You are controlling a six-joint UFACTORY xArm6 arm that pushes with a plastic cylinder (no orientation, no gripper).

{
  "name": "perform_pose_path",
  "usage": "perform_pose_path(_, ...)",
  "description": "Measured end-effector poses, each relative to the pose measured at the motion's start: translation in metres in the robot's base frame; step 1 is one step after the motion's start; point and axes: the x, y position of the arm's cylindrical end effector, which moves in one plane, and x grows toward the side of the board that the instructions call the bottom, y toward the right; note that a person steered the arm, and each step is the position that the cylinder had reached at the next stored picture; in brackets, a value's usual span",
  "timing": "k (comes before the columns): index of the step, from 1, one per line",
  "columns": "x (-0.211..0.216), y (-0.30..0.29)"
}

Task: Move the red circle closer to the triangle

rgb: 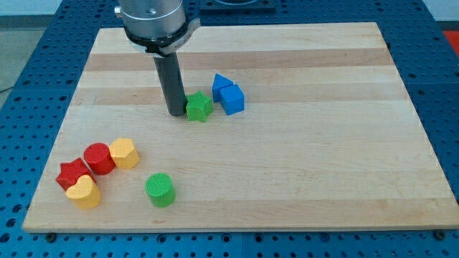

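Observation:
The red circle (98, 158) lies at the view's lower left, between a red star (71, 174) and a yellow hexagon-like block (125, 153). The blue triangle (221, 83) lies at the upper middle, touching a blue cube (232, 99). My tip (176, 112) rests on the board just left of a green star (199, 107), touching or nearly touching it. The tip is far from the red circle, up and to the view's right of it.
A yellow heart-like block (84, 191) lies below the red star. A green circle (160, 189) lies at the lower middle-left. The wooden board (323, 158) sits on a blue perforated table.

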Motion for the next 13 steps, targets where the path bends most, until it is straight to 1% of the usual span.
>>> perform_pose_path(1, 0.011, -0.033)
perform_pose_path(2, 0.014, -0.125)
perform_pose_path(3, 0.023, -0.198)
perform_pose_path(4, 0.031, -0.199)
perform_pose_path(5, 0.095, -0.198)
perform_pose_path(6, 0.129, -0.184)
perform_pose_path(7, 0.128, -0.150)
perform_pose_path(8, 0.087, -0.110)
perform_pose_path(9, 0.034, -0.098)
perform_pose_path(10, 0.034, -0.105)
perform_pose_path(11, 0.066, -0.126)
perform_pose_path(12, 0.089, -0.126)
perform_pose_path(13, 0.096, -0.091)
